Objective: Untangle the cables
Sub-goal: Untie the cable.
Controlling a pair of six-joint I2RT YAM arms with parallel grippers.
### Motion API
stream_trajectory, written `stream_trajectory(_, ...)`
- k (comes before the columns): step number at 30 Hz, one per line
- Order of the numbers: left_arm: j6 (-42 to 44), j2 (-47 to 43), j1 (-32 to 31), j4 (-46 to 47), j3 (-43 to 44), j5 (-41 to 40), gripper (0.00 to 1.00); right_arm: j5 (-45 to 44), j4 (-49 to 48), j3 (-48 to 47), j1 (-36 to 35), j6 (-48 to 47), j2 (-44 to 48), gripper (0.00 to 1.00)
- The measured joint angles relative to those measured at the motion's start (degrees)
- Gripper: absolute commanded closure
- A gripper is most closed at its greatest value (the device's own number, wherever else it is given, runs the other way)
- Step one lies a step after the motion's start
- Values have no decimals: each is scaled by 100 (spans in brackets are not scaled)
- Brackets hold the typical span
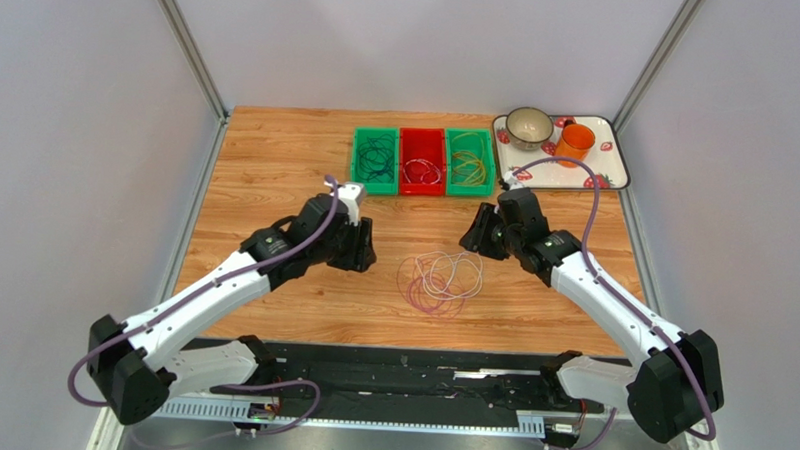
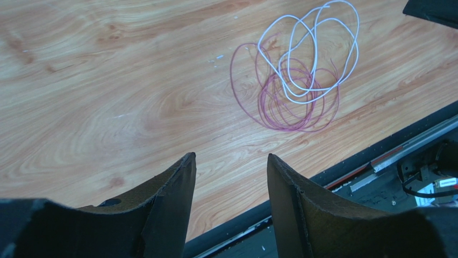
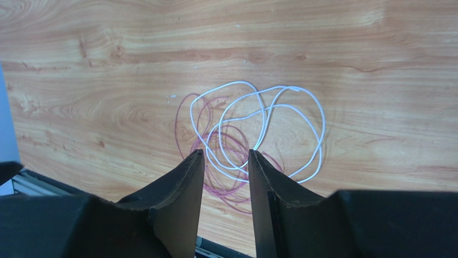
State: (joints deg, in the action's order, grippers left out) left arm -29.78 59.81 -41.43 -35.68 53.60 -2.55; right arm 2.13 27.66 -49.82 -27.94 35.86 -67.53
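at table [image 1: 277, 151] centre: white cable [image 1: 452, 273] over purple cable [image 1: 424, 292] (tangled); left gripper [image 2: 231, 161], right gripper [image 3: 226, 156] flanking, fingers apart, empty.

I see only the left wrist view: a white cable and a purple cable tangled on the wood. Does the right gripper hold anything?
Observer: No. The right gripper is open and empty, close to the white cable and purple cable.
Operator: Are there other cables on the table?
Observer: Yes. Three bins stand in a row at the far edge: a left green bin with dark cables, a red bin with light cables, and a right green bin with yellow cables.
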Motion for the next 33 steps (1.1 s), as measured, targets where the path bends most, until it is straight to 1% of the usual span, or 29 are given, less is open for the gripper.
stream_trajectory(2,-17,350,-168,236,-20,13,39,-4,0,39,-122,31,2,61)
stream_trajectory(6,-11,951,-479,704,-68,20,29,-9,20,138,-258,57,-9,60)
stream_trajectory(9,-22,1443,-686,962,-72,-7,25,-15,48,146,-264,59,-61,59)
stream_trajectory(11,-57,1705,-791,1060,-70,-42,25,-20,55,146,-264,59,-96,59)
stream_trajectory(13,-129,2022,-922,1141,-66,-116,24,-37,61,146,-264,57,-142,59)
stream_trajectory(16,-243,2267,-1154,1165,-66,-216,24,-57,83,146,-264,52,-229,59)
stream_trajectory(18,-365,2420,-1344,1176,-55,-321,28,-63,96,146,-264,52,-286,58)
stream_trajectory(21,-621,2660,-1563,1137,48,-426,30,-79,101,146,-264,52,-317,58)
stream_trajectory(24,-964,2944,-1707,1040,264,-535,30,-81,98,146,-264,52,-361,58)
stream_trajectory(29,-1860,3458,-1860,645,791,-739,32,-76,96,146,-264,52,-466,58)
stream_trajectory(33,-2461,3650,-1899,407,944,-800,32,-74,87,146,-264,42,-481,58)
